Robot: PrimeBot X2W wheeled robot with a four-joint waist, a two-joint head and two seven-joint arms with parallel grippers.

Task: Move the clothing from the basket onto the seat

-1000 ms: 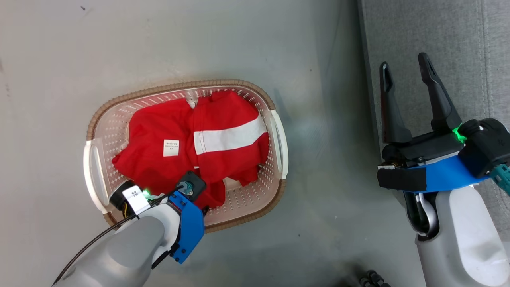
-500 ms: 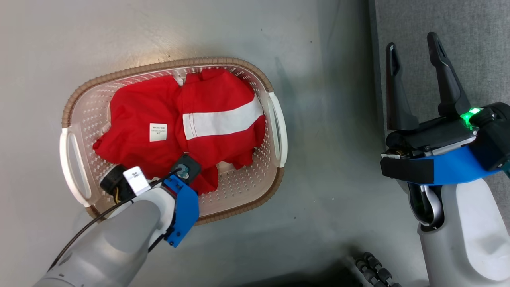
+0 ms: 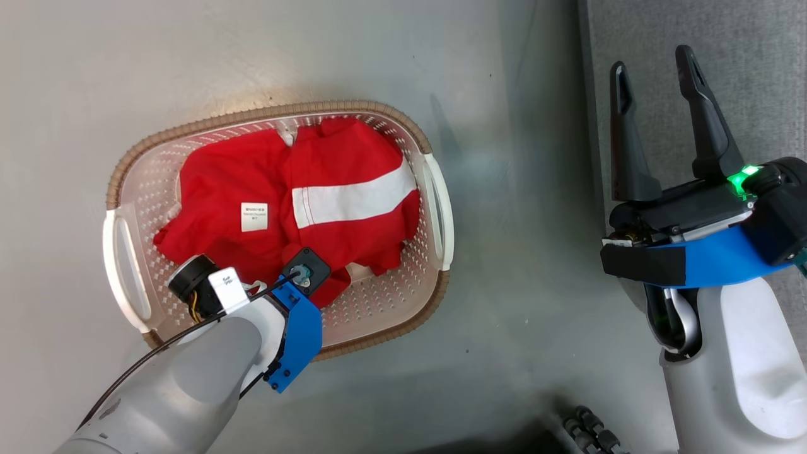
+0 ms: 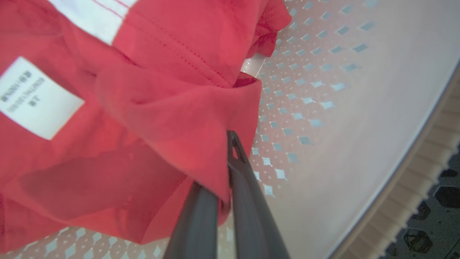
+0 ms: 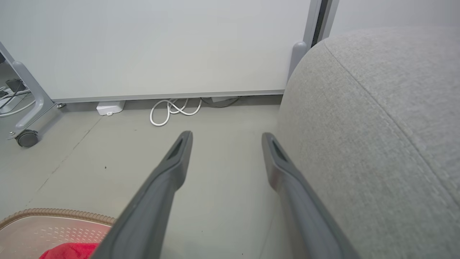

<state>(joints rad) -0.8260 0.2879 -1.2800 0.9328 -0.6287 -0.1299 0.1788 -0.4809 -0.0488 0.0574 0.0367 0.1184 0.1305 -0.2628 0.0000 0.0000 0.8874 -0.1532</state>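
Firmly, my left gripper (image 4: 220, 172) clamps the clothing (image 3: 277, 208) at its near fold to lift it from the basket (image 3: 378, 334); right gripper (image 3: 652, 60) spread wide beside the seat (image 3: 744, 63).

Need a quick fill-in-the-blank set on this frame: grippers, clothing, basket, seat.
1. The left gripper is shut on a fold of the ____ clothing.
2. The basket holding the clothing stands on the ____.
3. The right gripper hangs with its jaws ____.
4. The grey seat lies to the robot's ____ of the basket.
Missing words: red; floor; open; right.
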